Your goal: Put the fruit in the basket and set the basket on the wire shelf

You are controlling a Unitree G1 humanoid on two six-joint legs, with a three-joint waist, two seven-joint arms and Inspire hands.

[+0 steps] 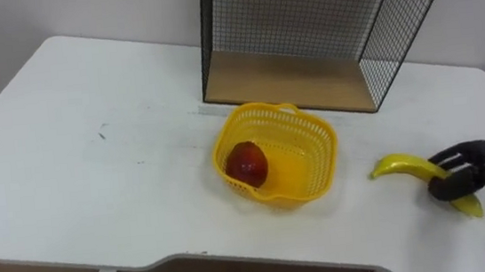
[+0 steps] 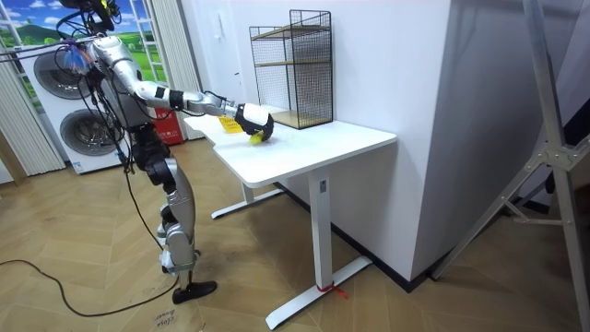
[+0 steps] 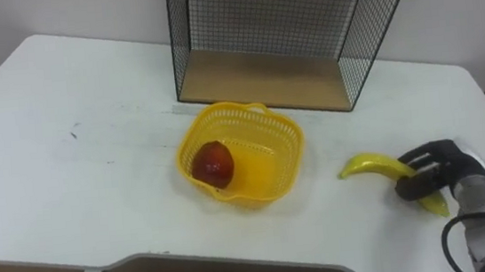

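**Left eye view.** A yellow basket (image 1: 313,131) stands on the white counter (image 1: 92,150), just in front of the wire shelf (image 1: 291,82). One red fruit (image 1: 247,163), apparently an apple, lies inside the basket against its left wall. A banana (image 1: 399,166) lies on the counter to the basket's right, apart from it. The right hand (image 1: 471,170) comes in from the lower right. Its dark fingers are curled round the banana's rear half, so the front half and the far end are exposed.

**Right eye view.** The arrangement is the same. A strip of bare counter separates the banana's tip from the basket wall.

**Room view.** The robot stands at the counter's end on the room view's left, with its right arm stretched forward over the top. Washing machines (image 2: 69,111) stand behind it.

**Progress (judged).** The task looks roughly one third done. The red fruit is in the basket, and the banana is grasped but not yet lifted clear. What remains is to carry the banana into the basket and then set the basket on the shelf.
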